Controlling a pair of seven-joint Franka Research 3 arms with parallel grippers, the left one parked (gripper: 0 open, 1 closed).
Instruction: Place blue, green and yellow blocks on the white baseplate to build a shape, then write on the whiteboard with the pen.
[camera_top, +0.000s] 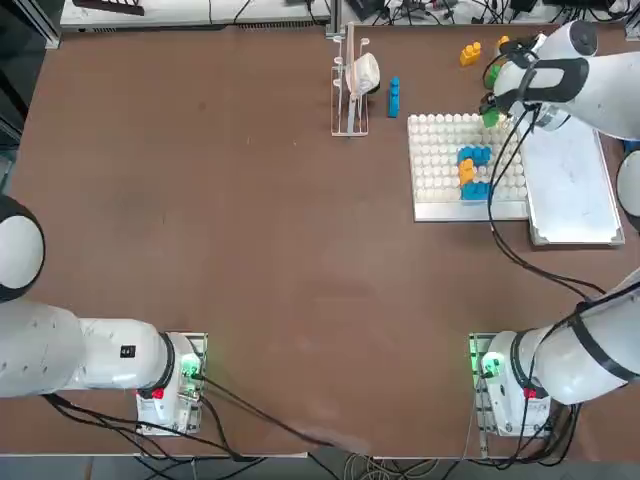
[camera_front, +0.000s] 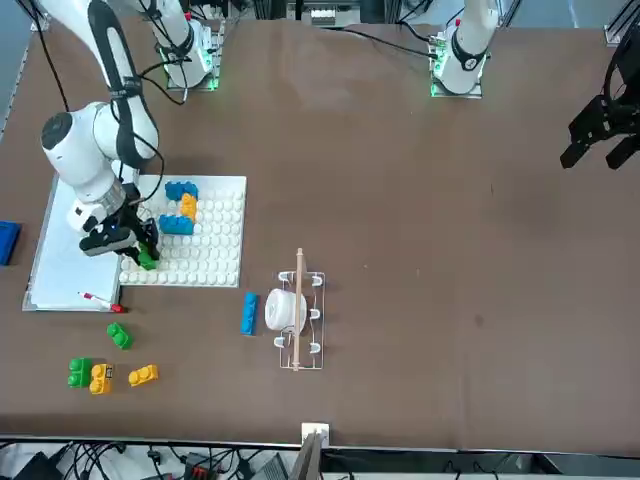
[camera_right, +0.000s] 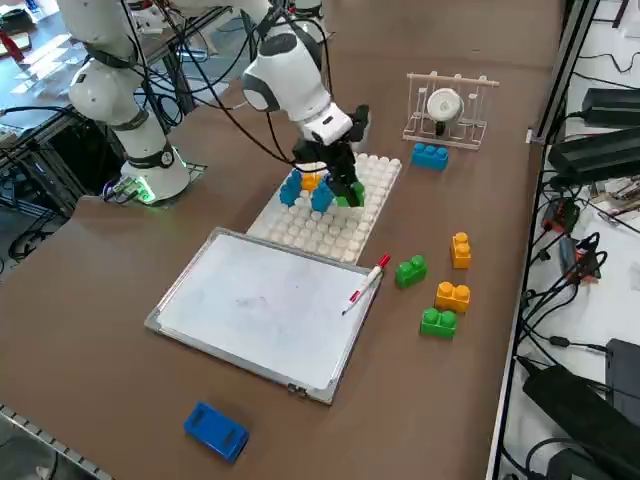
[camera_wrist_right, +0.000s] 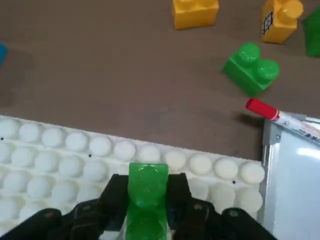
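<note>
Between tool (camera_wrist_right: 147, 200) fingers (black): glossy green block (camera_wrist_right: 147, 192)

Right gripper (camera_wrist_right: 147, 200) over baseplate (camera_wrist_right: 60, 155) edge, block (camera_wrist_right: 147, 185) between jaws. Whiteboard (camera_wrist_right: 295, 175) beside jaws; pen (camera_wrist_right: 280, 117) on its corner. Loose bricks (camera_wrist_right: 250, 67) beyond jaws, on table (camera_wrist_right: 100, 75).

A green block (camera_wrist_right: 147, 192) hangs over the studded white baseplate (camera_wrist_right: 60, 155), which carries blue and yellow blocks (camera_top: 472, 170); the red-capped pen (camera_right: 365, 284) rests on the whiteboard (camera_right: 260, 305) edge.
</note>
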